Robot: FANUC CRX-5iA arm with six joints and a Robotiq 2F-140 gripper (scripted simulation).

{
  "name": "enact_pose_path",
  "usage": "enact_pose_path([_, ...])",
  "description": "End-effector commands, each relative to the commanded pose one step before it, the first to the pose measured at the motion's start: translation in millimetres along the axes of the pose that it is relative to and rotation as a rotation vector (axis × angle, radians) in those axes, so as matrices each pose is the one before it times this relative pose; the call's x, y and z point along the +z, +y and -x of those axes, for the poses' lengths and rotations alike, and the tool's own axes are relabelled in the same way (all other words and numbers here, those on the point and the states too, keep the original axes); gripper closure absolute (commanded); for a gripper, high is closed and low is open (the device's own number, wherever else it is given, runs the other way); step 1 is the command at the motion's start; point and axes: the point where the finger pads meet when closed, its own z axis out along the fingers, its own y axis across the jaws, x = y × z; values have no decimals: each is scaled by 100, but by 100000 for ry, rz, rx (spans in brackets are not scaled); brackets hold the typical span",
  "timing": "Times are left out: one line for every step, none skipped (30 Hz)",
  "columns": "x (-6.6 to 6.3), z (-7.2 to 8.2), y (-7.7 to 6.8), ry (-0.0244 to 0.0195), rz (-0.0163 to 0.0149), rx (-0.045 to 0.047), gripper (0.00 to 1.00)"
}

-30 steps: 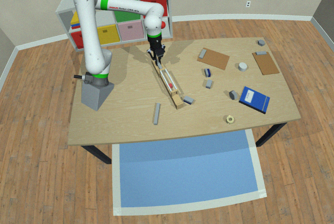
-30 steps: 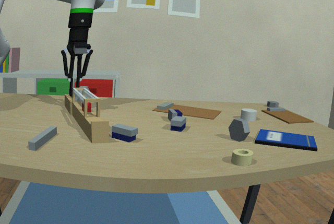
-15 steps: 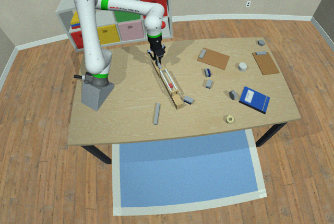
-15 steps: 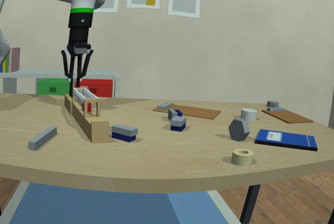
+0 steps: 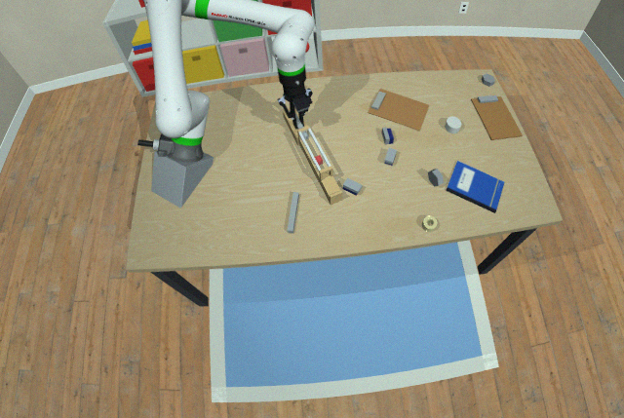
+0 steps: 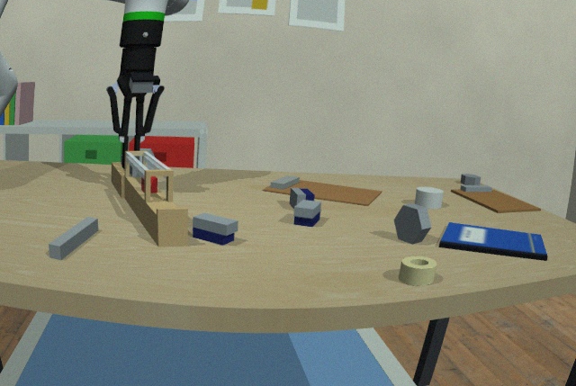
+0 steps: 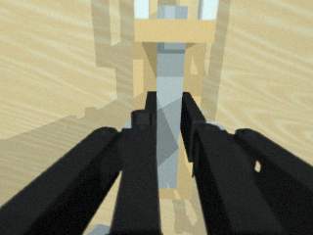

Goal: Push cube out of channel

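A long wooden channel (image 5: pixel 313 151) lies on the table with a see-through roofed middle part. The red cube (image 5: pixel 318 159) sits inside it, toward the near end; it also shows in the exterior view (image 6: pixel 148 184). The near end has a short ledge with a raised lip (image 6: pixel 171 226). My gripper (image 5: pixel 297 119) stands over the far end of the channel, shut on a grey stick (image 7: pixel 168 132). The stick points along the channel and its far tip passes under the wooden frame (image 7: pixel 173 30) into the channel. The fingers (image 6: pixel 130 138) stay outside the channel.
A second grey bar (image 5: pixel 292 211) lies on the table left of the channel. A grey and blue block (image 5: pixel 352 186) sits beside the lip end. Further right are more small blocks (image 5: pixel 387 135), two brown boards (image 5: pixel 398 108), a blue book (image 5: pixel 475 185), a grey hexagon (image 5: pixel 435 177) and a tape roll (image 5: pixel 429 223).
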Motion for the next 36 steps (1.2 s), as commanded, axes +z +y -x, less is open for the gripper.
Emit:
enact_pose_path([-52,-1096,-57,-21,-85,-89,90])
enact_pose_path([0,0,0,0,0,0,90])
enact_pose_path([0,-302,-1,0,0,0,90])
enact_pose_path([0,-285,-2,0,0,0,90])
enact_pose_path([0,-267,-1,-1,-1,0,90])
enact_pose_path([0,-246,-2,1,1,0,90])
enact_pose_path([0,-224,0,-1,-1,0,90])
enact_pose_path([0,-199,-1,1,1,0,90])
enact_pose_path([0,-175,0,0,0,0,90])
enact_pose_path([0,-149,-1,0,0,0,90])
enact_pose_path([0,-123,-1,0,0,0,90])
enact_pose_path([0,-99,0,0,0,0,90])
enact_pose_path([0,-75,0,0,0,0,90])
enact_pose_path([0,-53,0,0,0,0,90])
enact_pose_path([0,-34,0,0,0,0,90])
enact_pose_path([0,-18,0,0,0,0,90])
enact_pose_path([0,-7,0,0,0,0,90])
enact_pose_path([0,0,0,0,0,0,90])
enact_pose_path([0,0,0,0,0,0,90])
enact_pose_path([0,-1,0,0,0,0,90])
enact_pose_path([0,0,0,0,0,0,90])
enact_pose_path([0,0,0,0,0,0,90])
enact_pose_path([0,0,0,0,0,0,90])
enact_pose_path([0,0,0,0,0,0,90])
enact_pose_path([0,0,0,0,0,0,90])
enact_pose_path([0,0,0,0,0,0,90])
enact_pose_path([0,0,0,0,0,0,90])
enact_pose_path([0,0,0,0,0,0,90])
enact_pose_path([0,0,0,0,0,0,90])
enact_pose_path([0,0,0,0,0,0,90])
enact_pose_path([0,0,0,0,0,0,90])
enact_pose_path([0,0,0,0,0,0,90])
enact_pose_path([0,0,0,0,0,0,90])
enact_pose_path([0,0,0,0,0,0,90])
enact_pose_path([0,0,0,0,0,0,90])
enact_pose_path([0,0,0,0,0,0,90])
